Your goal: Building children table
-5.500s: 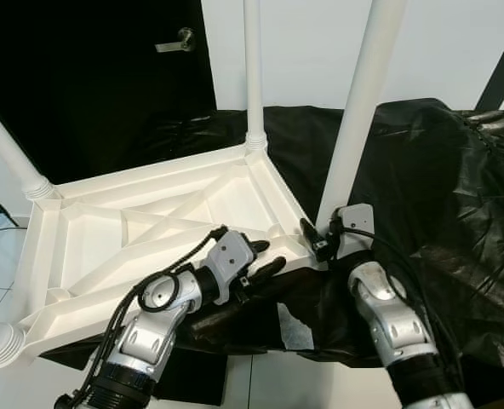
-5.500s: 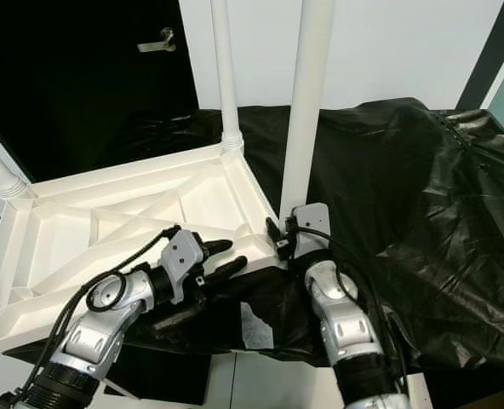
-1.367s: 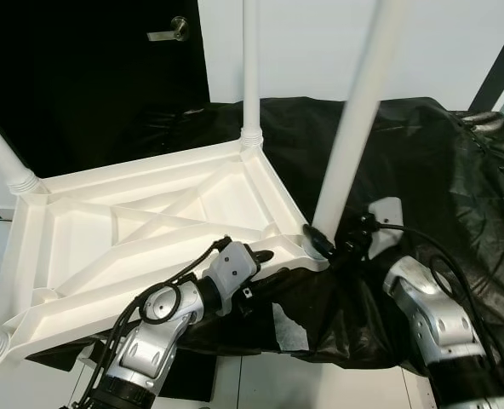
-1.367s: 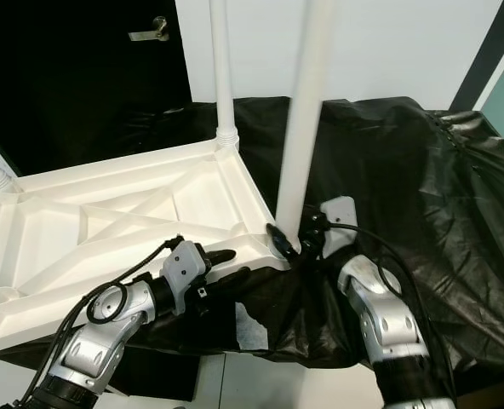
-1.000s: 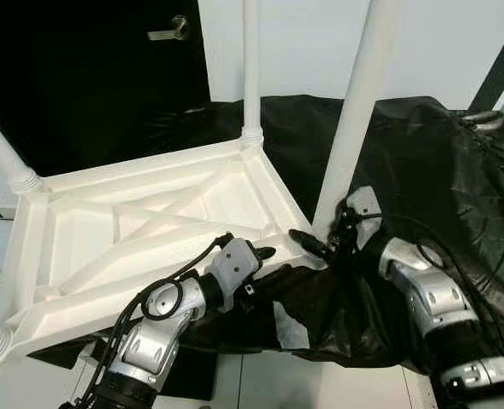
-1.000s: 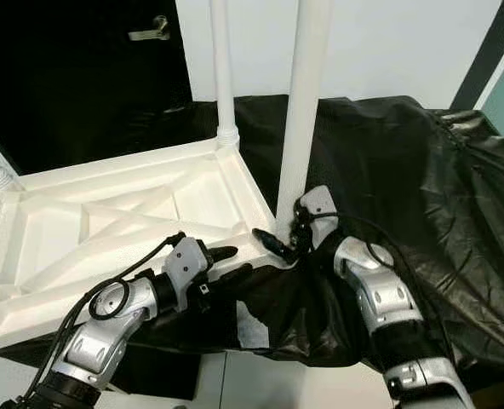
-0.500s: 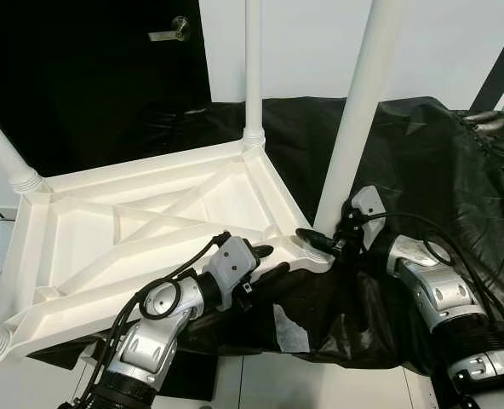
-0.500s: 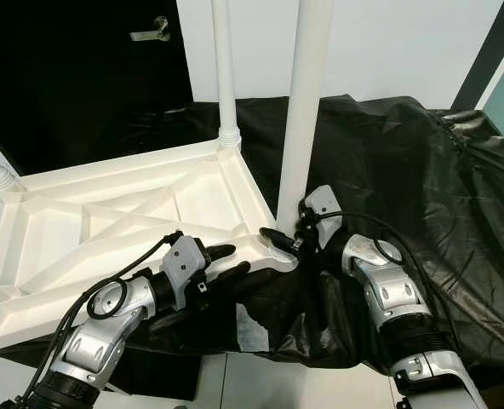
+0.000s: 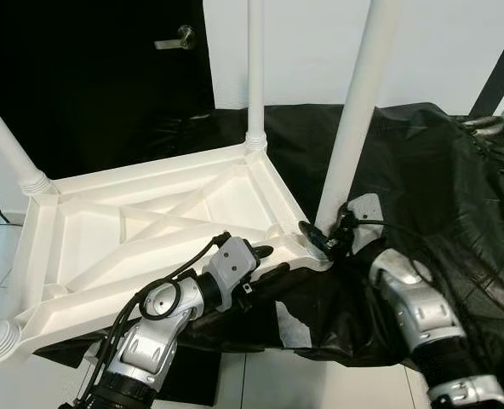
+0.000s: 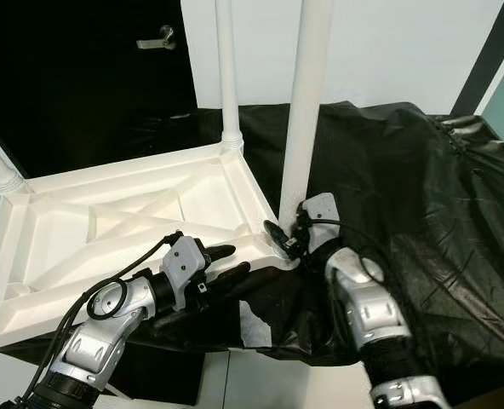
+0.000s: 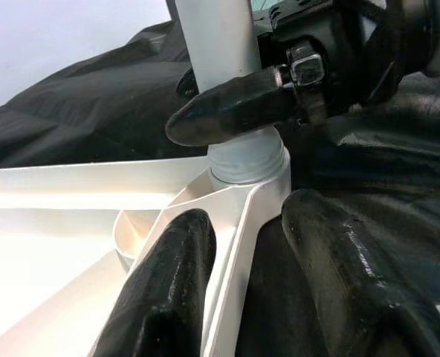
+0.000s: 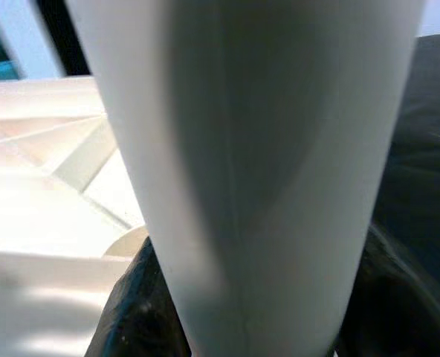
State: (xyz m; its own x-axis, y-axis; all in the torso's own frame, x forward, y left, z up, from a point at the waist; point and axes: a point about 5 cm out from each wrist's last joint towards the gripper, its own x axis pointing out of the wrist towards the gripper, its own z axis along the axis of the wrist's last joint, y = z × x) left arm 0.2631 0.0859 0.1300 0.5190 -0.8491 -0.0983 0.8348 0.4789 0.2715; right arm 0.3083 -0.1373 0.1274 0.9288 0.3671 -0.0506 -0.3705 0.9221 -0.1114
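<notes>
The right tool [image 9: 324, 241] has closed in, now clamped on the smooth white leg [image 9: 354, 128]; left tool [image 9: 265, 262], fingers apart, straddles the ribbed plastic tabletop [image 9: 150, 230] rim.

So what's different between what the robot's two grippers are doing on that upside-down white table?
The right gripper is wrapped around the base of the near table leg, which stands upright in its corner socket; the left gripper straddles the rim of the tabletop beside that corner. The right fingers close on a round post, while the left fingers bracket a flat edge. Both have two black fingers and work at the same corner, over the black sheet.
</notes>
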